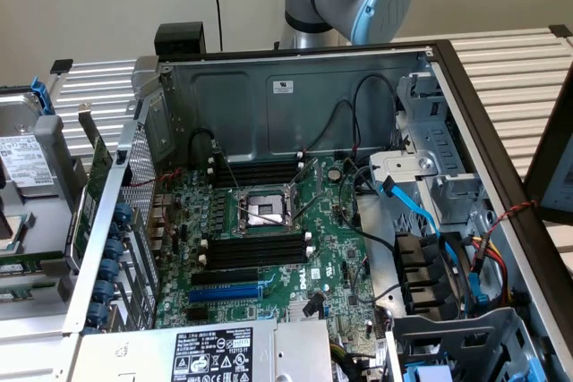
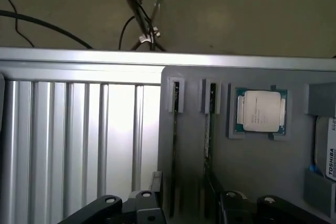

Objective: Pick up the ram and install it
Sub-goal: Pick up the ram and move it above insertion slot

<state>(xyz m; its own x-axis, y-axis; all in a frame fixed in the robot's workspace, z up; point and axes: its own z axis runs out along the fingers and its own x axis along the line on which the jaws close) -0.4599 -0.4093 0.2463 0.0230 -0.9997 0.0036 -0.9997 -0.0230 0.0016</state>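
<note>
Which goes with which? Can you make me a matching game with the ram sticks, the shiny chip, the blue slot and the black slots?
Things:
1. ram sticks
2. processor chip
3. expansion slot
4. memory slots

Where or how:
a. blue, on the motherboard
b. standing on edge in the grey tray
c. black, on the motherboard
d. lying flat in the grey tray

Pairs: 1-b, 2-d, 3-a, 4-c

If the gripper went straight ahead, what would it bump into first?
Probably the two ram sticks standing in the gray tray, right in front of the open gripper, though depth is unclear.
</note>
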